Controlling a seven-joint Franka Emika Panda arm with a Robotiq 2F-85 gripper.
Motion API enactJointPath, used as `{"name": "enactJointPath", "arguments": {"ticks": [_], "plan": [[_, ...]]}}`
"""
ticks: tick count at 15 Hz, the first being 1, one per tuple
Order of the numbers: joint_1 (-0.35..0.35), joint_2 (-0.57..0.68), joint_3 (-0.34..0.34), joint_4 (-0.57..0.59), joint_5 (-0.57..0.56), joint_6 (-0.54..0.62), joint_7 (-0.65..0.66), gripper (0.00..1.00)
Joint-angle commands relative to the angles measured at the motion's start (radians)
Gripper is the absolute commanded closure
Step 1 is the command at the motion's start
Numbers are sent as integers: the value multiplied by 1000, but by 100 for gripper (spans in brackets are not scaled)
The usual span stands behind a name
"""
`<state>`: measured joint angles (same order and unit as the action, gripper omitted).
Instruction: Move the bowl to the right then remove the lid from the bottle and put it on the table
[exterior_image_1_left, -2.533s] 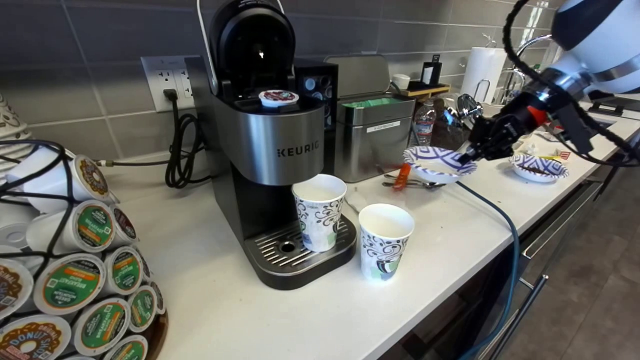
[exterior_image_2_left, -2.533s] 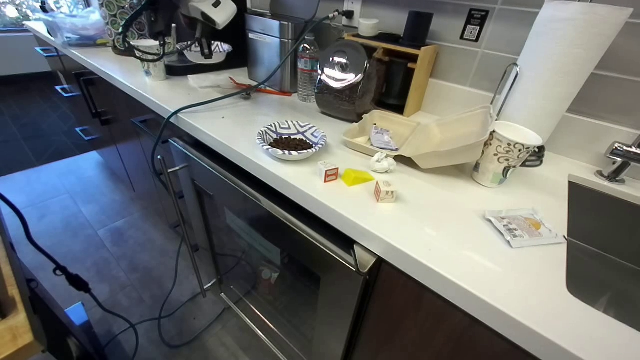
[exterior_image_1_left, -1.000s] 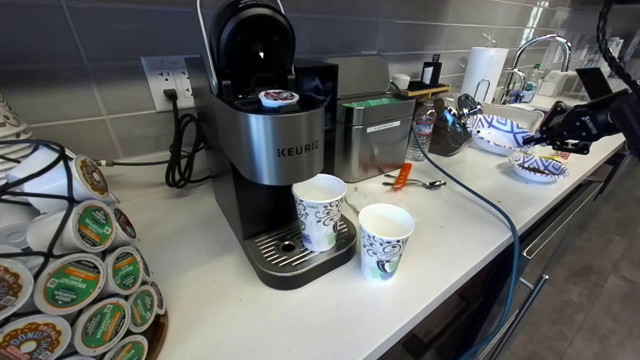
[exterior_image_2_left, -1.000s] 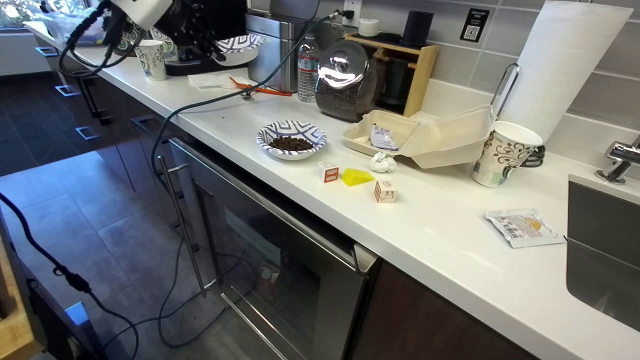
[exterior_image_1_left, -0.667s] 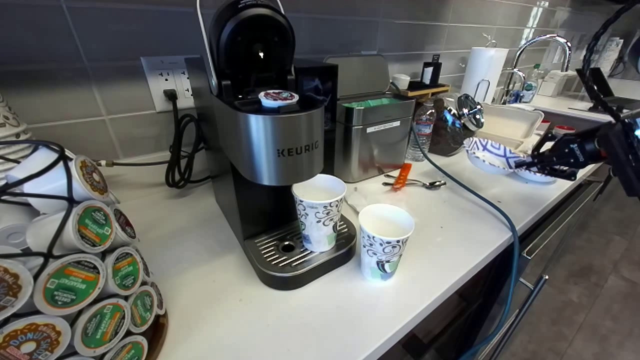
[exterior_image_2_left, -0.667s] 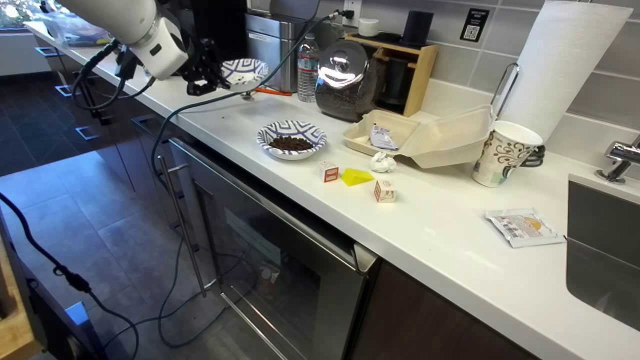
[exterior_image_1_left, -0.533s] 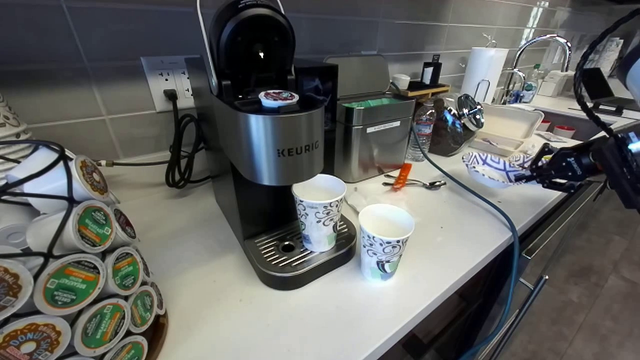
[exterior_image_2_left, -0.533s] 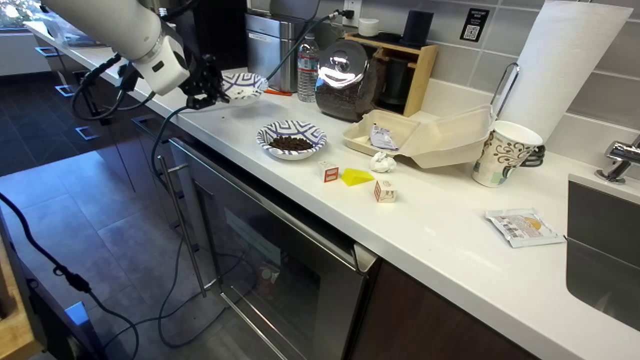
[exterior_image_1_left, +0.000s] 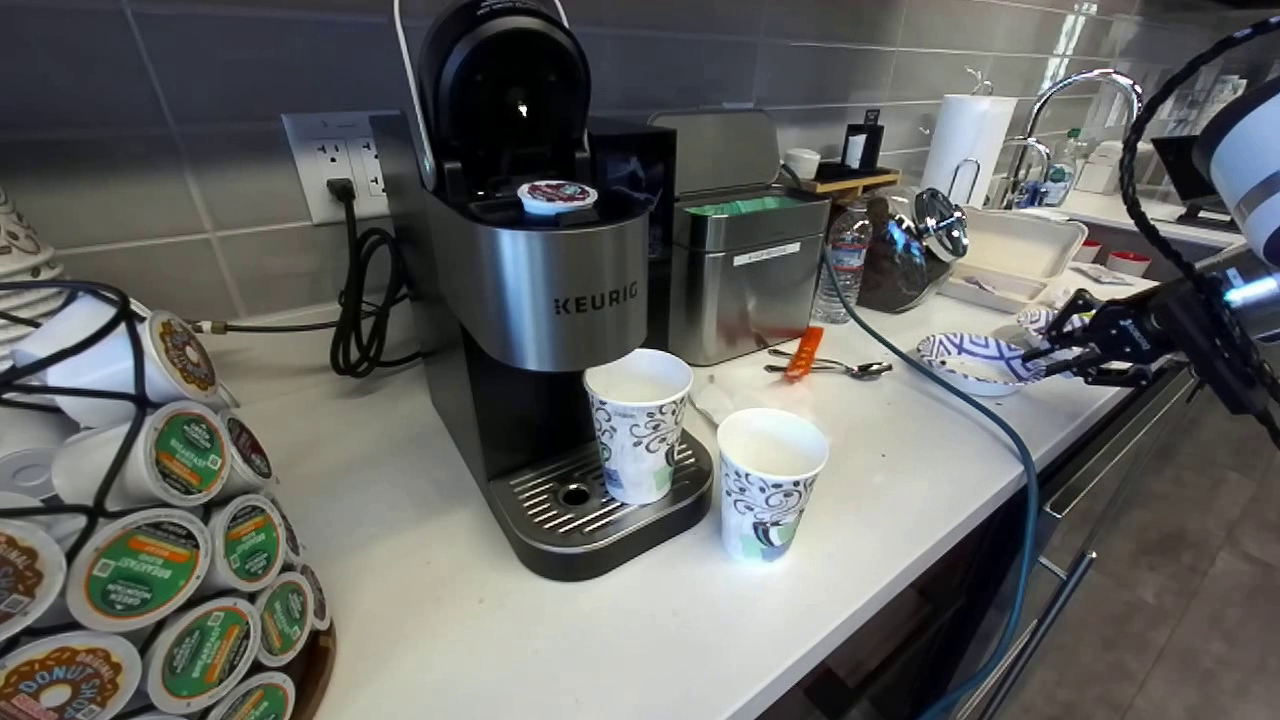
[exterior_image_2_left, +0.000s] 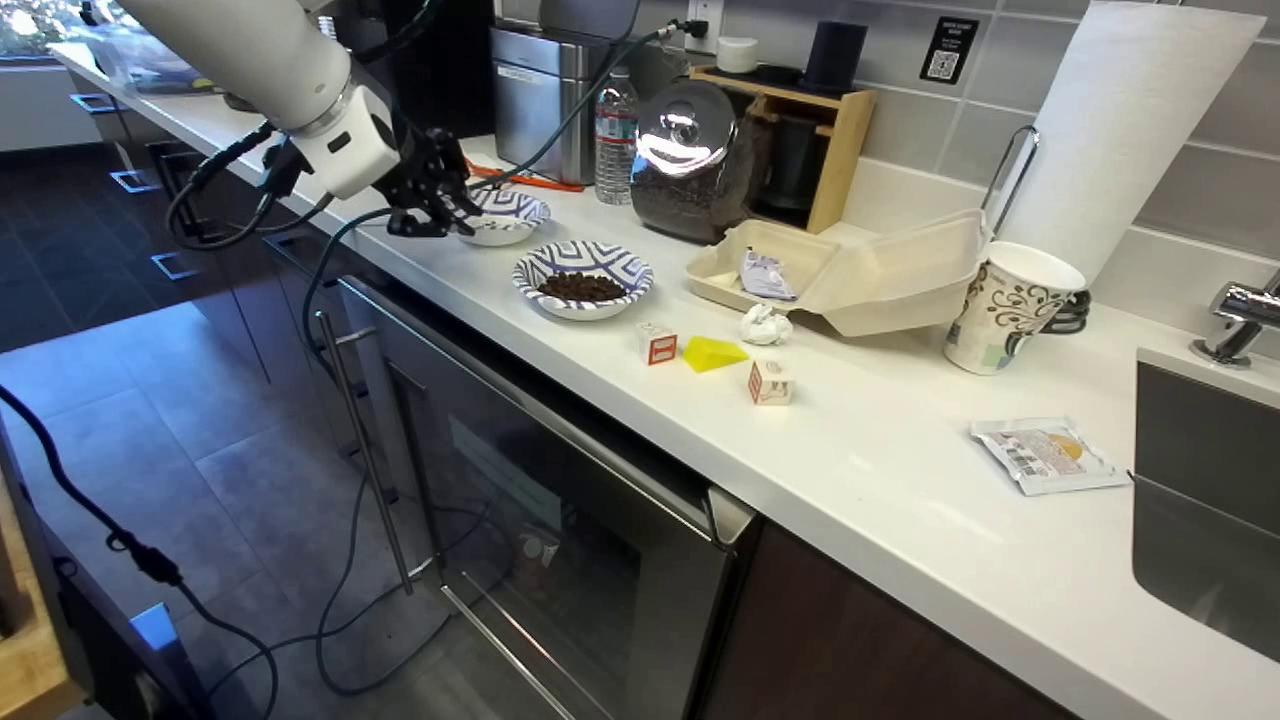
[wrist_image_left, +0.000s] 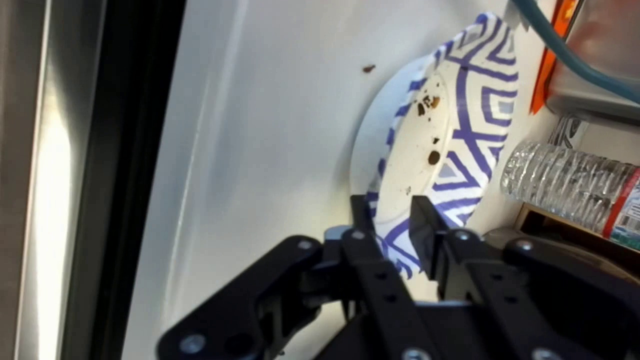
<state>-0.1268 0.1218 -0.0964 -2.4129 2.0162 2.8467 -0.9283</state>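
The bowl, white paper with purple zigzags, appears to rest on the table in both exterior views (exterior_image_1_left: 965, 350) (exterior_image_2_left: 515, 205). In the wrist view the bowl (wrist_image_left: 475, 115) holds only dark crumbs. My gripper (exterior_image_1_left: 1037, 360) is at its near edge, also in the other views (exterior_image_2_left: 472, 218) (wrist_image_left: 390, 202). The fingers stand apart, with part of the bowl's edge between them. A clear water bottle (exterior_image_1_left: 848, 260) (exterior_image_2_left: 615, 140) (wrist_image_left: 570, 190) stands upright behind the bowl. No orange lid shows. The table is an off-white countertop (exterior_image_1_left: 600, 640) (exterior_image_2_left: 880, 430) (wrist_image_left: 270, 125).
A second bowl with dark beans (exterior_image_2_left: 582, 290) stands beside the first. A teal cable (exterior_image_1_left: 960, 390) crosses the counter. A glass jar (exterior_image_2_left: 690, 165), steel bin (exterior_image_1_left: 750, 280), orange strip (exterior_image_1_left: 803, 352) and spoons are behind. Paper cups (exterior_image_1_left: 770, 480) and an open takeout box (exterior_image_2_left: 840, 280) also stand there.
The bowl, held in the air by my gripper before, has moved away from the coffee machine and come down onto the counter by the bean bowl. The fingers now stand apart at its edge.
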Motion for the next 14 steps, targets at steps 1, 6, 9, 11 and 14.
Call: {"name": "enactJointPath", "arguments": {"ticks": [1, 6, 9, 11, 14], "plan": [[19, -71, 14, -1, -35, 76, 14, 42], [91, -183, 99, -97, -349, 427, 288, 5], [127, -199, 138, -140, -529, 594, 355, 0], [122, -232, 141, -107, -433, 544, 121, 0], [102, -333, 110, -155, -449, 421, -41, 0]]}}
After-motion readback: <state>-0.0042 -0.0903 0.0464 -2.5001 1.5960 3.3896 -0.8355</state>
